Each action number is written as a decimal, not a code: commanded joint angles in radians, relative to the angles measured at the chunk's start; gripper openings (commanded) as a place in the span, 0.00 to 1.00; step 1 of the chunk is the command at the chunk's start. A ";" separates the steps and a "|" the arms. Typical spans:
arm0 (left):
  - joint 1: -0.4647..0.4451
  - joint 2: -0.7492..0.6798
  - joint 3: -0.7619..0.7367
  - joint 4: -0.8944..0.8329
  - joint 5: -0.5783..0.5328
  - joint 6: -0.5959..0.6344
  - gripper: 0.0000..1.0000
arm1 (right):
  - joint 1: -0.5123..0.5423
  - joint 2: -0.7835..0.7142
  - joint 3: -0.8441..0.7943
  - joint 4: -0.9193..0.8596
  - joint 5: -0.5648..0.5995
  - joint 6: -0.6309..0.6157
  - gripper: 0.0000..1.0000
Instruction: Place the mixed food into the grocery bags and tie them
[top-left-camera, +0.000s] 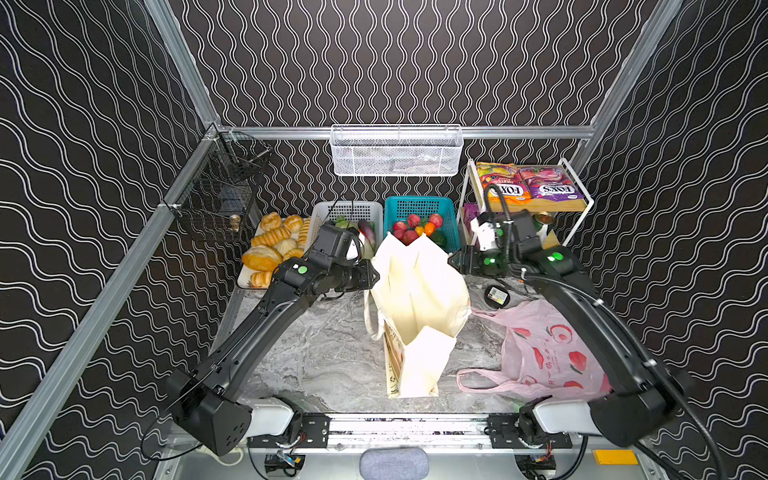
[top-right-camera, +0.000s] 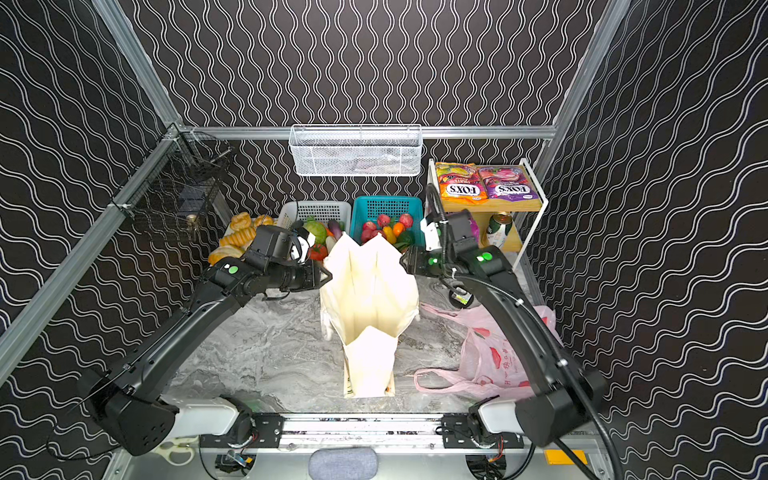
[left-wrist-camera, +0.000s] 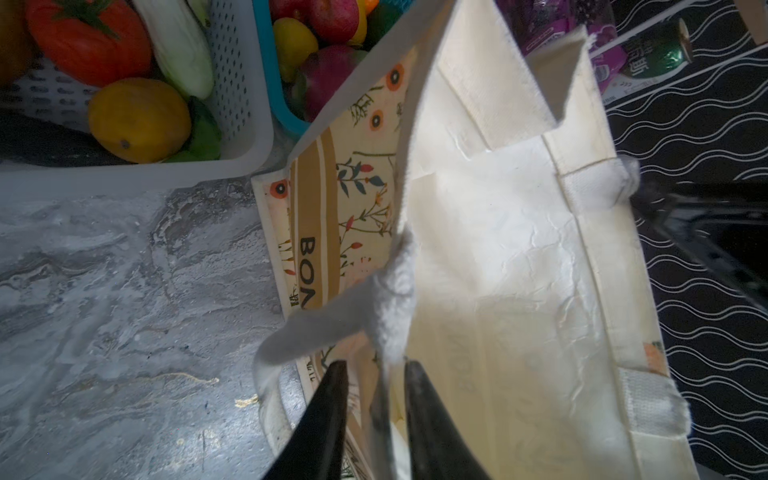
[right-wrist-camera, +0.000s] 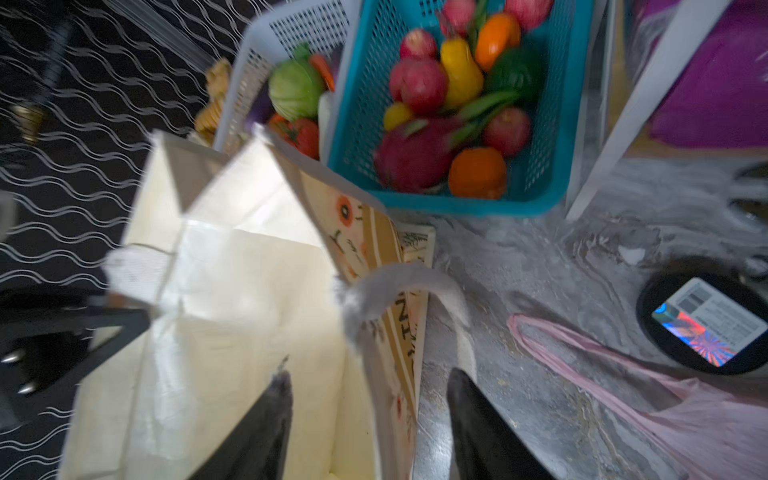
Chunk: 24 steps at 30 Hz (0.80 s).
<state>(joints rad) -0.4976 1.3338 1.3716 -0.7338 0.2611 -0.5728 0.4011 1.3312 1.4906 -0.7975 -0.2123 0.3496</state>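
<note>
- Left wrist view: the left gripper (left-wrist-camera: 376, 368) has its 2 black jaws narrowly apart, astride the woven rim of the cream canvas tote (left-wrist-camera: 498, 249); no clamp shows.
- The right gripper (right-wrist-camera: 370, 376) has its jaws wide, astride the opposite wall.
- Both top views show the tote upright mid-table, mouth gaping, with 1 crinkled pink plastic bag (top-left-camera: 548, 353) lying near its right.
- 2 glossy pouches, the orange FOX'S pouch (top-left-camera: 500, 187) and the purple FOX'S pouch (top-left-camera: 550, 187), appear only in the top views, on the rack's top shelf.

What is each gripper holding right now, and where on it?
Nothing gripped: the left gripper and right gripper each straddle the canvas tote at its top rim, opposite sides, jaws apart.
</note>
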 joint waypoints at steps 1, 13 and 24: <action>0.002 -0.004 0.026 0.040 -0.002 -0.013 0.46 | -0.019 -0.086 -0.019 0.073 0.142 0.002 0.71; 0.005 -0.144 -0.015 0.073 -0.180 0.103 0.81 | -0.485 -0.259 -0.241 0.268 0.181 0.065 0.82; 0.011 -0.208 -0.081 0.123 -0.284 0.312 0.99 | -0.582 -0.234 -0.593 0.880 0.276 -0.066 0.82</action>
<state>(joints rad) -0.4896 1.1313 1.2900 -0.6575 0.0219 -0.3508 -0.1810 1.0737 0.9272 -0.1837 0.0460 0.3412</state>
